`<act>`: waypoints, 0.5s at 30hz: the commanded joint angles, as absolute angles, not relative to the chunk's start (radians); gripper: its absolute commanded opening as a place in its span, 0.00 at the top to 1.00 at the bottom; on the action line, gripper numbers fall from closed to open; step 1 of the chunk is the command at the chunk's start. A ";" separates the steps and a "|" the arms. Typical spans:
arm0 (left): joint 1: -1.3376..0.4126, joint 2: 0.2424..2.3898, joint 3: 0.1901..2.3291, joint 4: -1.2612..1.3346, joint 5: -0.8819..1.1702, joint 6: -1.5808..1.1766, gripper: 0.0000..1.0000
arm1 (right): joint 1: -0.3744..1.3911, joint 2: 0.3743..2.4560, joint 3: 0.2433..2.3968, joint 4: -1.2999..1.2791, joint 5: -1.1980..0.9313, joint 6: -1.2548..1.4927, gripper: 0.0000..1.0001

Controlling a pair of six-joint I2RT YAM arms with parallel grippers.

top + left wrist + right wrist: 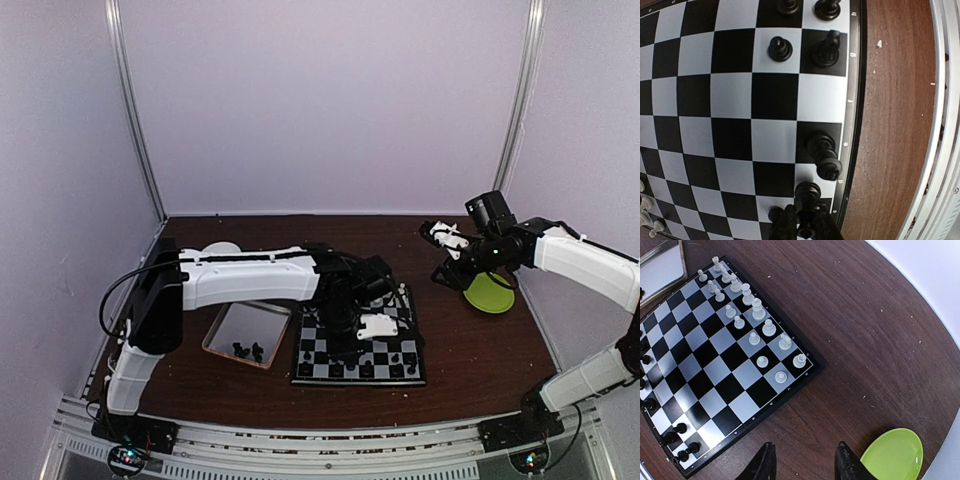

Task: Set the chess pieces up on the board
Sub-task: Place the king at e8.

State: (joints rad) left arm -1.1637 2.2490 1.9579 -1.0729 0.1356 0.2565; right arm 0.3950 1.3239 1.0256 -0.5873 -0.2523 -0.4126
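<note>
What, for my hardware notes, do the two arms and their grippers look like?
Both match: white moulded shells on the long links, with black joints. The left arm has a black cable loop by its shoulder; the right arm carries a boxy black camera at the wrist. The left gripper and right gripper have matte black fingers.

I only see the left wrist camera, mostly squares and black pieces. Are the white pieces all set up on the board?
Observer: Yes, the white pieces fill two rows along one edge of the board.
Kid: Where are the other black ones?
Observer: A few black pieces lie in the tray left of the board.
Kid: What's the right claw doing?
Observer: The right claw is open and empty, above the table near a green plate.
</note>
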 commanded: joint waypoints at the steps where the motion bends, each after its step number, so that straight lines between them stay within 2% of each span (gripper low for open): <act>1: -1.179 2.267 1.995 -1.088 0.153 0.273 0.88 | 0.390 1.323 1.054 -0.597 -0.266 -0.414 0.60; 15: -1.181 2.289 1.999 -1.104 0.154 0.266 0.88 | 0.390 1.333 1.057 -0.607 -0.277 -0.423 0.60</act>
State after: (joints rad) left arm -1.1755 2.2688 1.9713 -1.0817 0.1379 0.2573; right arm 0.3950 1.3266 1.0260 -0.5915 -0.2653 -0.4160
